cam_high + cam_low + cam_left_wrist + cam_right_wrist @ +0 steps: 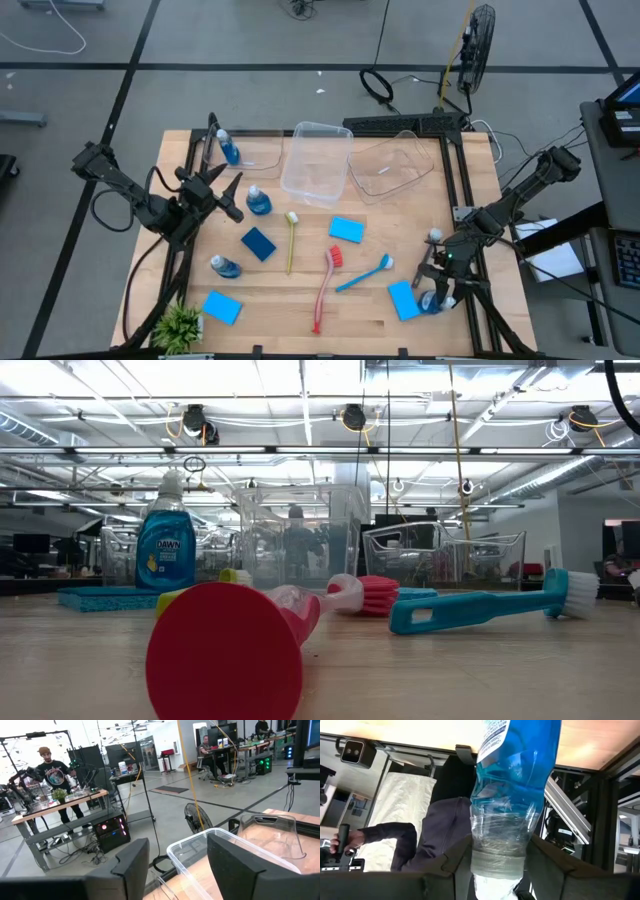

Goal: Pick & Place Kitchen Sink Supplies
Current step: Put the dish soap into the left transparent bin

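The pale wooden table (300, 300) is carrying three clear plastic tubs (318, 162) along its far edge, one upright, two tipped. The left gripper (232, 196) is hovering over the table's left part with its dark fingers (131, 865) standing apart and nothing between them. The right gripper (436, 290) is sitting at the near right corner, its jaws part open around a small clear bottle of blue liquid (512, 780); the pale cap (495, 887) is lying between the fingers. Three more such bottles (258, 201) are standing on the left side. A red long-handled brush (325, 285), a blue brush (362, 274) and a yellow-green brush (291, 240) are lying mid-table among flat blue rectangular sponges (346, 229).
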`<state>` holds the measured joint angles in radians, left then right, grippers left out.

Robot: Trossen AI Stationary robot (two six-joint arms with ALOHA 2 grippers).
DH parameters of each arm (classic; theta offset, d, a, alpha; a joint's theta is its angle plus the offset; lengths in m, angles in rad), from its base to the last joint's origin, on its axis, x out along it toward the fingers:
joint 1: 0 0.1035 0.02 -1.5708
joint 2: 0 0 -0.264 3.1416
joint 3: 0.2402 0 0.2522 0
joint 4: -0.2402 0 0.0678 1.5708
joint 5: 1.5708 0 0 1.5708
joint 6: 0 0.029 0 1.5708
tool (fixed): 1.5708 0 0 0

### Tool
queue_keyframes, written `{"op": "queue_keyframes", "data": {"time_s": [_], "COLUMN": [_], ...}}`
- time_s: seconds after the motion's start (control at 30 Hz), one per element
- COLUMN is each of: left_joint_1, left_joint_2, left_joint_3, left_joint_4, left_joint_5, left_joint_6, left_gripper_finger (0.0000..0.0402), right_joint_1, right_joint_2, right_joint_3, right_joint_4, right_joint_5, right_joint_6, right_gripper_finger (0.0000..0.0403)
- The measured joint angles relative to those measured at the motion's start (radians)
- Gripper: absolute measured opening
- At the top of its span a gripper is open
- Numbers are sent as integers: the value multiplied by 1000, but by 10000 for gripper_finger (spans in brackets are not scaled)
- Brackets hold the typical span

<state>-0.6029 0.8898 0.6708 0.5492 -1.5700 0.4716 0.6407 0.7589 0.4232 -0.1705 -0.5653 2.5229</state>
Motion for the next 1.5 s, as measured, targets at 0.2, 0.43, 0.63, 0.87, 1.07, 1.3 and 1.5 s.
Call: {"op": "queue_keyframes", "data": {"time_s": [0.2, 0.43, 0.63, 0.87, 1.07, 1.3, 1.5], "left_joint_1": [0, 0, 0, 0, 0, 0, 0], "left_joint_2": [0, 0, 0, 0, 0, 0, 0], "left_joint_3": [0, 0, 0, 0, 0, 0, 0], "left_joint_4": [0, 0, 0, 1, 1, 1, 1], "left_joint_5": [0, 0, 0, 0, 1, 1, 60], "left_joint_6": [0, 0, 0, -5, -10, -9, -37], "left_gripper_finger": [186, 173, 164, 165, 180, 195, 204], "right_joint_1": [0, 0, 0, 1, 1, 0, -11], "right_joint_2": [0, 1, 2, 2, 1, 1, 1], "right_joint_3": [0, -1, 3, 33, 63, 72, 73], "right_joint_4": [18, 36, 93, 96, 98, 149, 192], "right_joint_5": [6, -45, -91, -146, -104, 71, 185], "right_joint_6": [-2, 8, 30, 45, 34, -12, -63], "right_gripper_finger": [138, 136, 135, 135, 134, 134, 134]}}
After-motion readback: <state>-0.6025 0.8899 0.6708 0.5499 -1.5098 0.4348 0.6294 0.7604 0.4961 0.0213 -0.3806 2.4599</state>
